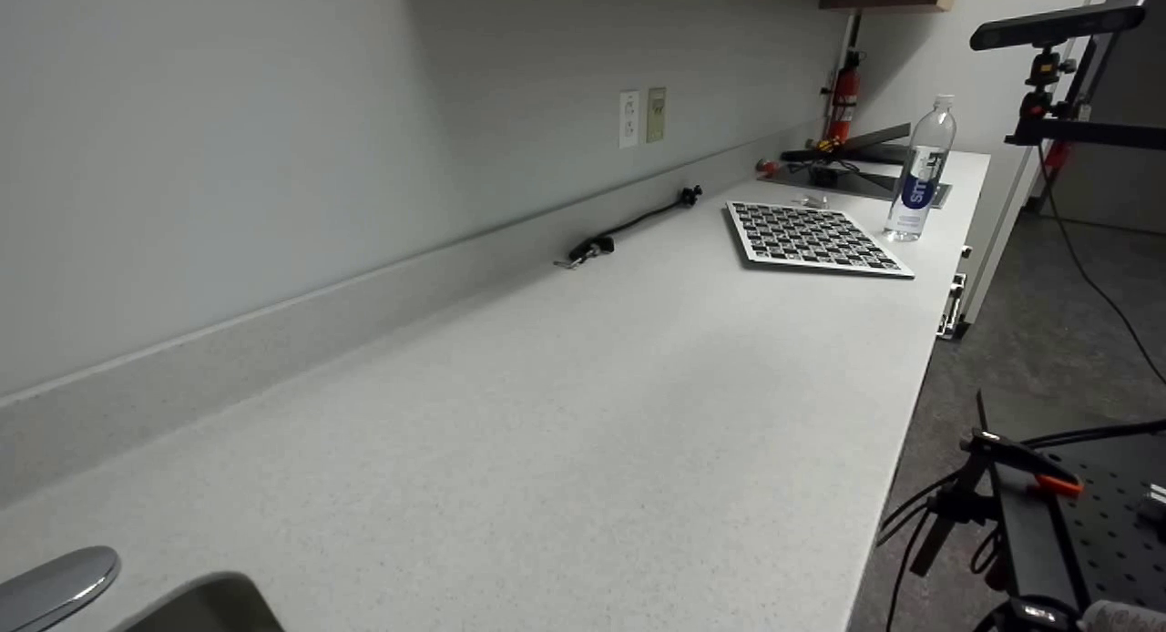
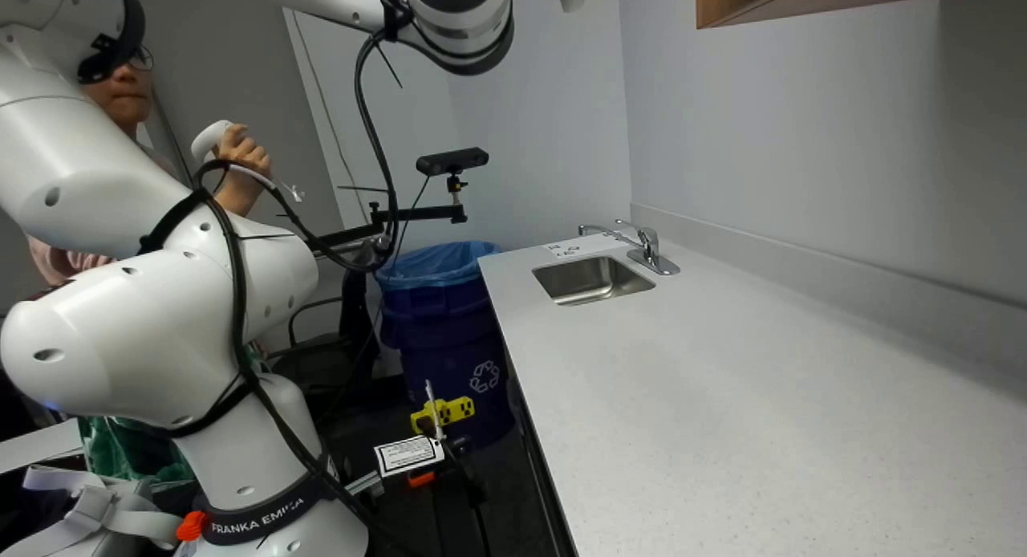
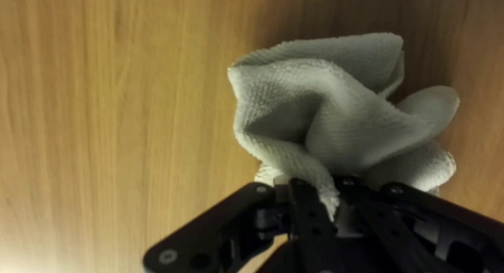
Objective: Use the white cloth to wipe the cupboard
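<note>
In the wrist view the black metal jaws stand at the lower edge, drawn close together, with a fold of the crumpled, rough-textured white cloth pinched between them. Most of the cloth bunches out past the jaw tips and spreads to both sides of them. Beyond the jaws lies the light brown, wood-grained cupboard, shaded around the cloth; whether the cloth touches it, I cannot tell. In an exterior view the white, rounded robot arm extends up to the top edge. Lower than the jaws, in both exterior views, is the long, pale grey speckled worktop. It carries a clear, blue-labelled plastic bottle near a flat black-and-white patterned board, and a rectangular steel sink is set into it, beside a chrome tap.
</note>
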`<state>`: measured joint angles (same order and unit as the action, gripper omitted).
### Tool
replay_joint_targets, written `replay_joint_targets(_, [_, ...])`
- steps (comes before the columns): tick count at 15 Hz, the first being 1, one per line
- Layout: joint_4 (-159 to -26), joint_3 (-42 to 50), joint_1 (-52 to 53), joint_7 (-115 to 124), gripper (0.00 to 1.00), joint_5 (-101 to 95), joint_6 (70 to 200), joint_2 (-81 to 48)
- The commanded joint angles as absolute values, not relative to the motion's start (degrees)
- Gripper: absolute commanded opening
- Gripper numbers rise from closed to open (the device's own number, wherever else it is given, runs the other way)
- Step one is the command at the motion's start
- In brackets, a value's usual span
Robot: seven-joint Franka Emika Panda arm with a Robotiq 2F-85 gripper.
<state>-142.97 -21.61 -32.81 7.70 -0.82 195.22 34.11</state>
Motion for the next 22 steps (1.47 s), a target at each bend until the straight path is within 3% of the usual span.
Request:
replay_joint_targets(1, [-131.94, -21.78, -30.23, 7.76, 0.02, -1.33, 195.95, 29.78])
replay_joint_targets(9, [-120.22, -24.77, -32.01, 8.34, 0.02, -0.51, 196.04, 24.91])
replay_joint_targets(17, [-127.02, -19.82, -24.48, 13.04, 0.02, -0.78, 195.63, 25.29])
replay_joint_targets(22, [-135.01, -22.43, -29.07, 12.06, 0.02, -0.89, 198.43, 27.35])
